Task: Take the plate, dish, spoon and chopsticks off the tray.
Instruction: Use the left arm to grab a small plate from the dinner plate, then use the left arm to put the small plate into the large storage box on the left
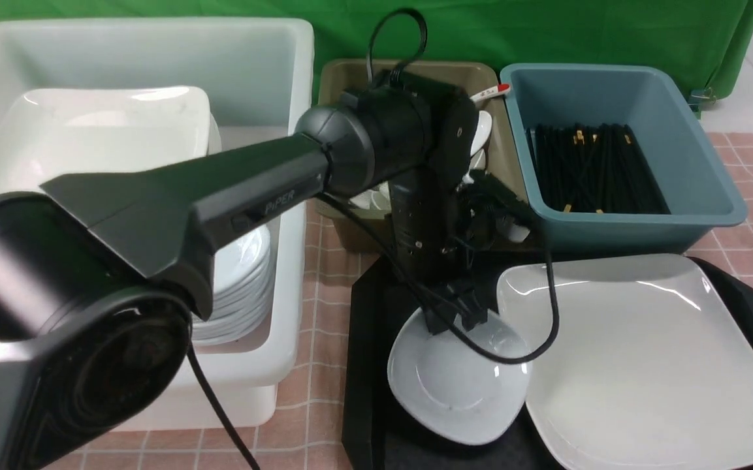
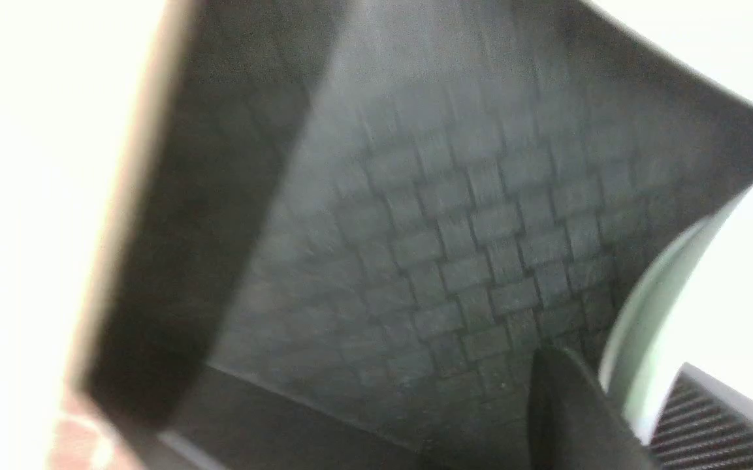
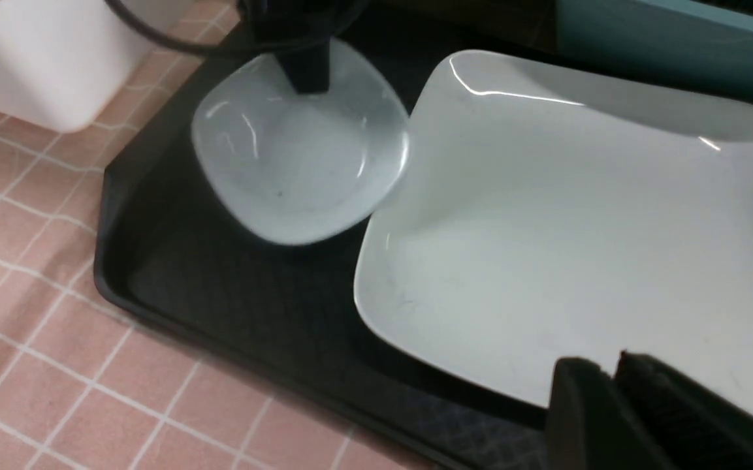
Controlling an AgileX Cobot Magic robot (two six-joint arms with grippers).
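While a cable [image 1: 553, 307] hangs before the dish [image 1: 458, 391] | plate [image 1: 650, 365] beside | left jaws hold dish | right jaws narrow

Front view: set above the work area, looking forward and down over the tray [image 1: 364, 391] and tubs. Left wrist view: very close over the tray's patterned floor, facing down; dish [image 2: 650, 313] cut by frame edge. Right wrist view: farther back, angled down. Front and right wrist views share dish, plate [image 1: 644, 359] and tray.

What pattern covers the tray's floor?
A woven-looking pattern of dark blocks covers the tray's floor, clearest in the left wrist view.
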